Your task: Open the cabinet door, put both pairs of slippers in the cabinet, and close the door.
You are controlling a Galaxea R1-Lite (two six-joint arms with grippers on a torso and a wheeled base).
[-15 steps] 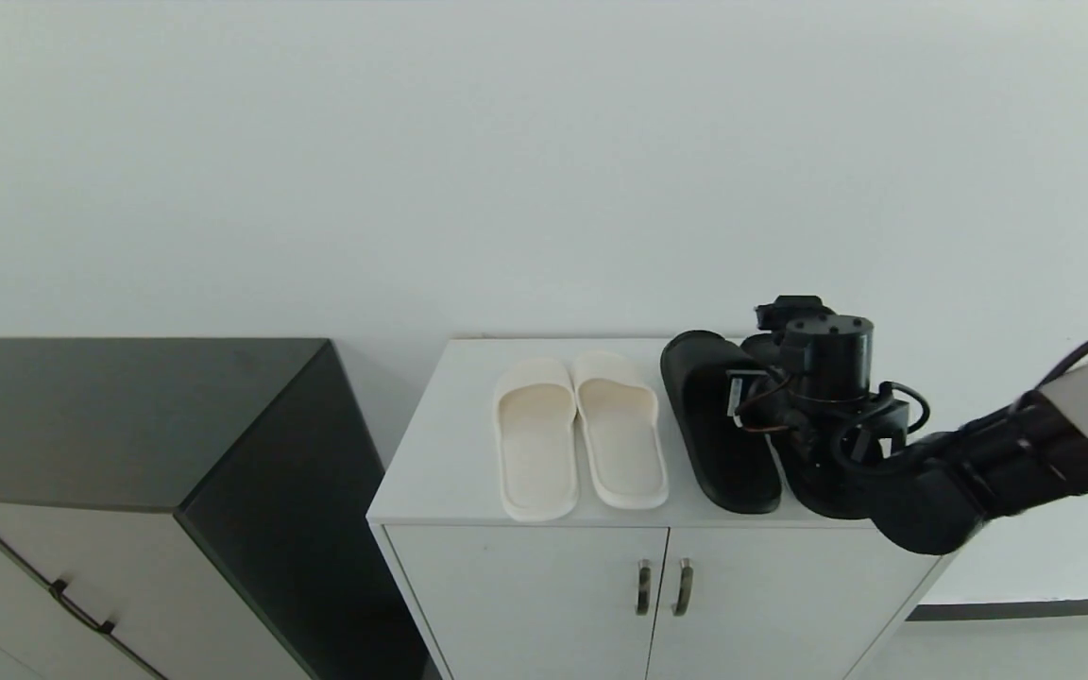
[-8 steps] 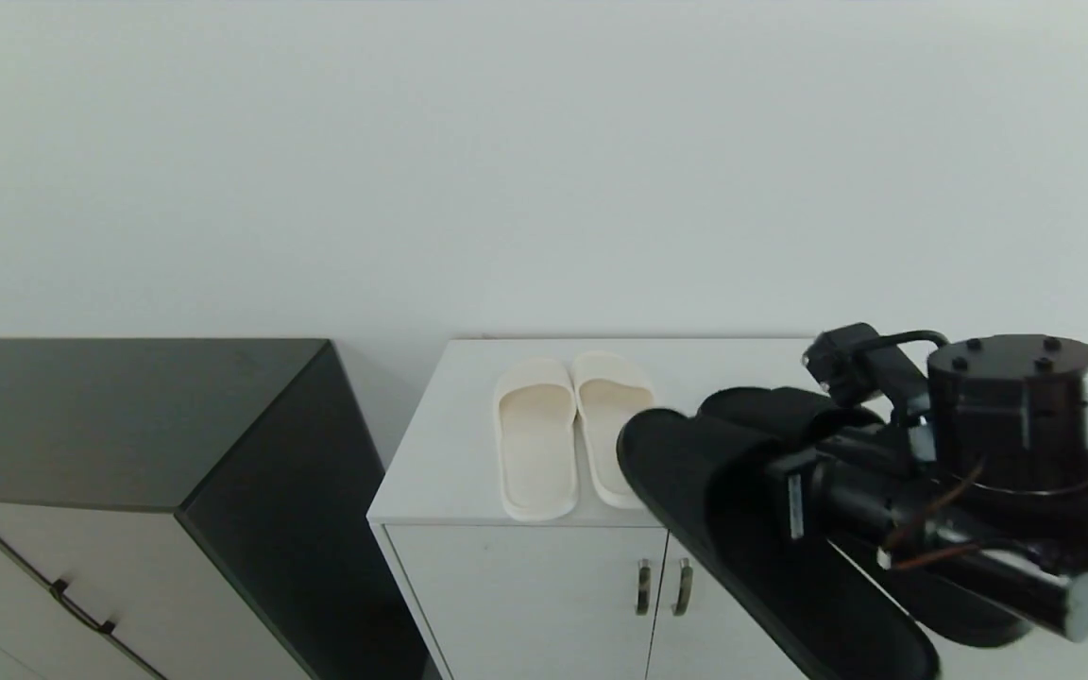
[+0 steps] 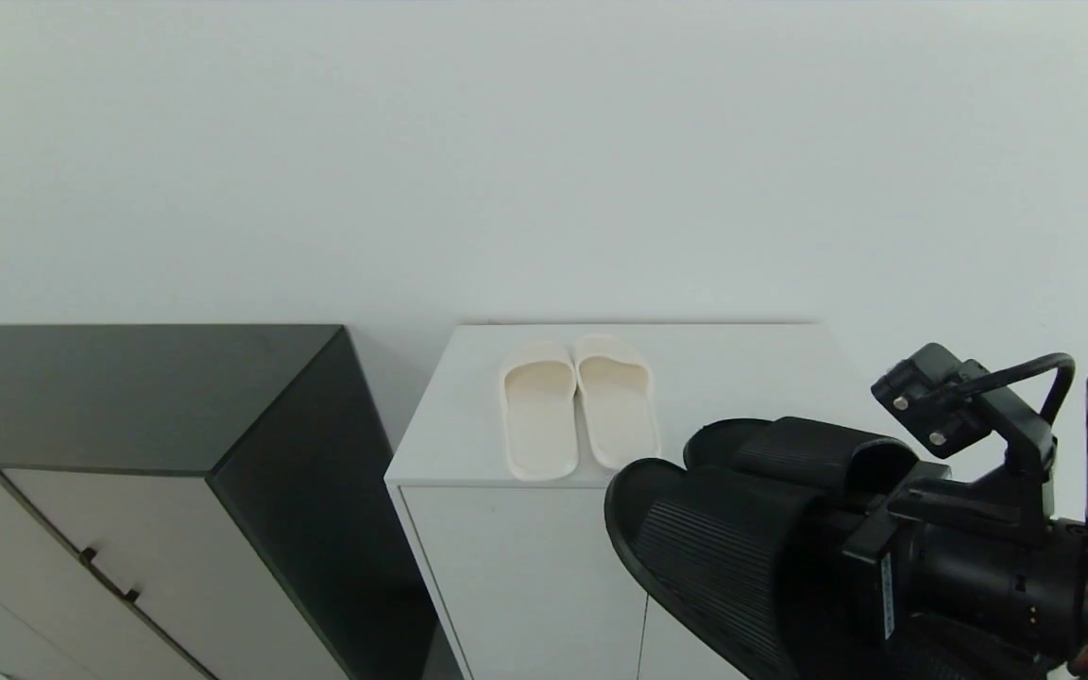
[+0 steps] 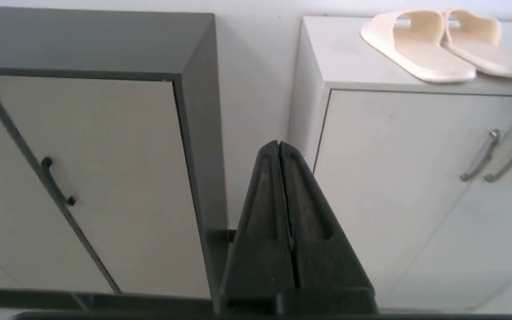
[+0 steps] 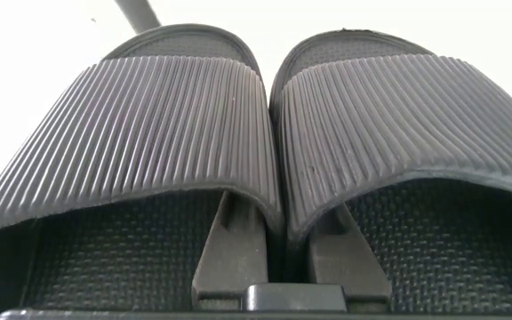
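From the head view, the right gripper point(image 3: 851, 534) holds the black slippers point(image 3: 723, 557) as a pair in the air, in front of the right side of the white cabinet point(image 3: 525, 576) and clear of its top. They look like moulded foam or rubber: light, a little springy, matte rather than slick, and not likely to break if dropped. The white slippers point(image 3: 577, 406) lie side by side on the cabinet top, toes towards the wall. They have the same rounded slide shape but a smooth skin. A dark cabinet point(image 3: 128, 397) stands just beside the white one, on the left.

In the left wrist view, the left gripper point(image 4: 280, 156) has its fingers pressed together with nothing between them. It points at the gap between the two cabinets. The white cabinet's doors point(image 4: 398, 178) are shut. Their two slim metal handles point(image 4: 496, 153) sit close together at the middle seam, and these look like the place to pull.

In the right wrist view, both black straps point(image 5: 185, 107) are finely ribbed and the footbeds are pebbled, which should give good friction. One of the fingers point(image 5: 229, 253) goes under each strap, and together they squeeze the two inner strap edges. That pinch looks like a sound hold. I'd guess the soft straps could flex and let the heels droop, so the white pair would probably be best taken the same way.
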